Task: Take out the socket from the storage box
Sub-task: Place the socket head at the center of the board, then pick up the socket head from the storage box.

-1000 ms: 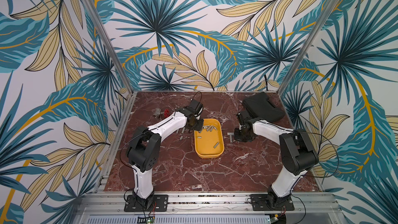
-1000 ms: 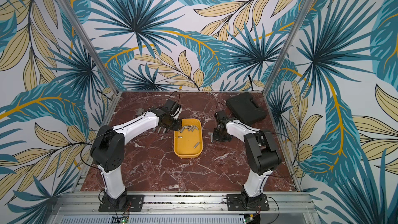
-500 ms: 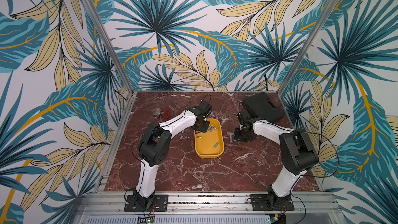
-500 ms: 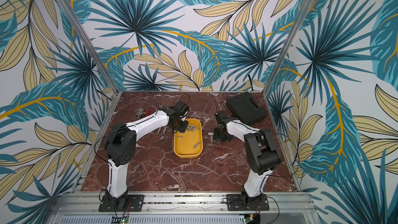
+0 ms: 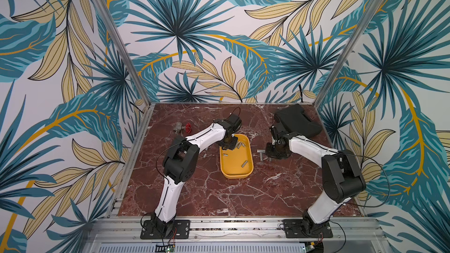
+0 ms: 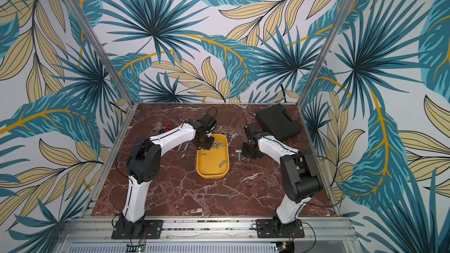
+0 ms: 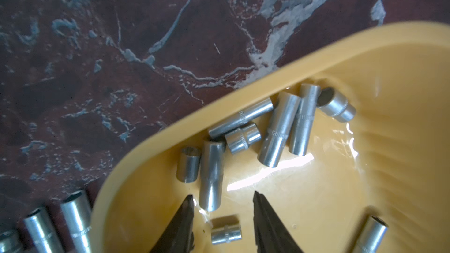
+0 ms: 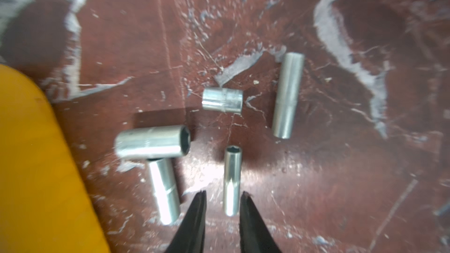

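Inside the storage box [image 7: 316, 203] lie loose sockets [image 7: 280, 130]; left gripper [image 7: 222, 193] and right gripper [image 8: 223, 192] both stand parted.

White-shelled arms [image 5: 207, 133] with black joints, thin black cables, tapered black jaws, bolted black base plates [image 5: 181, 231]

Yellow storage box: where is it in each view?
Top view: storage box at the middle of the red marble table.
Top view: storage box, same place.
Left wrist: storage box corner, sockets inside.
Right wrist: storage box rim only, beside loose sockets.
Shared landmark: the marble table's white veins.
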`<act>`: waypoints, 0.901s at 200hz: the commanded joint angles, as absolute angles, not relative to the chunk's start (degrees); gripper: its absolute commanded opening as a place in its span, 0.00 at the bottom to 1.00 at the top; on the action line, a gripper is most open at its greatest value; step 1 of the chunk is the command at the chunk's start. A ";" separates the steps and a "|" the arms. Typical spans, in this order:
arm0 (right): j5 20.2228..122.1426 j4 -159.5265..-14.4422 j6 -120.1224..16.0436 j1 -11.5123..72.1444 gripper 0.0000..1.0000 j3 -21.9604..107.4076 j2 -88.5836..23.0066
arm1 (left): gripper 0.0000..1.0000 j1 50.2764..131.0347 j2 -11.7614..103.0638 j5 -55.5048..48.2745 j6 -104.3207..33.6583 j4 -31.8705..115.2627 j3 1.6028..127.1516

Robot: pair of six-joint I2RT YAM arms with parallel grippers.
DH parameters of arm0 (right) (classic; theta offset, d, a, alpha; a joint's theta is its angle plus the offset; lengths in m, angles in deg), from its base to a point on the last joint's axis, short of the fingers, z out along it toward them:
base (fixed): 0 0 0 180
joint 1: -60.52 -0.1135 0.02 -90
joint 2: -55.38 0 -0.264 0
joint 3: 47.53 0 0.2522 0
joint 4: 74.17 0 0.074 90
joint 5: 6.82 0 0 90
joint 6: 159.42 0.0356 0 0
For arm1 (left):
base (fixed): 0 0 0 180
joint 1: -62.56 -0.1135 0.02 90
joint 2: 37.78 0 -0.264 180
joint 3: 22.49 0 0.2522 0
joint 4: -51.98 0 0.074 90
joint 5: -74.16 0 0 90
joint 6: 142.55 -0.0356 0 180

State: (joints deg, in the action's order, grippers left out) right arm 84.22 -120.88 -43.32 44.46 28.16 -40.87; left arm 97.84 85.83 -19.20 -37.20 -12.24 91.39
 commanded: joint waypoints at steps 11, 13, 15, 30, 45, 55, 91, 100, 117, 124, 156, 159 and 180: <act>84.79 -123.56 -43.58 44.61 0.27 29.49 -36.89 | 0.43 98.37 88.44 -21.72 -38.38 -15.07 96.63; 84.84 -123.61 -43.61 44.65 0.27 29.51 -36.73 | 0.43 98.40 88.57 -21.84 -38.40 -15.16 96.78; 84.85 -123.68 -43.66 44.67 0.27 29.56 -36.60 | 0.43 98.41 88.62 -21.91 -38.40 -15.27 96.99; 85.27 -124.03 -43.72 44.70 0.27 29.60 -35.71 | 0.43 98.59 89.42 -22.66 -38.53 -15.95 97.82; 85.54 -124.19 -43.67 44.70 0.27 29.39 -35.03 | 0.42 98.70 90.13 -23.12 -38.80 -16.57 98.59; 85.55 -124.22 -43.67 44.76 0.27 29.19 -34.69 | 0.41 98.82 90.85 -23.50 -38.84 -17.26 99.16; 85.73 -123.97 -43.41 44.84 0.27 28.07 -34.21 | 0.39 99.15 92.51 -23.52 -39.19 -18.21 100.51; 85.58 -123.97 -43.41 44.83 0.27 27.94 -34.19 | 0.38 99.21 92.86 -23.26 -39.19 -18.30 100.52; 85.70 -123.92 -43.41 44.89 0.27 27.80 -34.03 | 0.38 99.29 93.34 -22.72 -39.19 -18.38 100.60; 85.77 -123.97 -43.41 44.87 0.27 27.76 -33.96 | 0.38 99.29 93.58 -22.23 -39.28 -18.39 100.58; 85.60 -124.02 -43.32 44.96 0.27 27.71 -34.01 | 0.33 99.30 93.79 -21.40 -39.28 -18.21 100.43; 85.51 -124.05 -43.25 44.98 0.27 27.67 -34.01 | 0.32 99.31 93.85 -21.30 -39.28 -18.13 100.42; 85.55 -124.15 -43.21 44.97 0.27 27.67 -33.73 | 0.26 99.37 93.85 -20.87 -39.19 -17.60 100.36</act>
State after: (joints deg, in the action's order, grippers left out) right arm 84.90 -122.74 -43.29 44.79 28.86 -35.36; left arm 99.18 92.63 -21.80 -39.19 -17.58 98.08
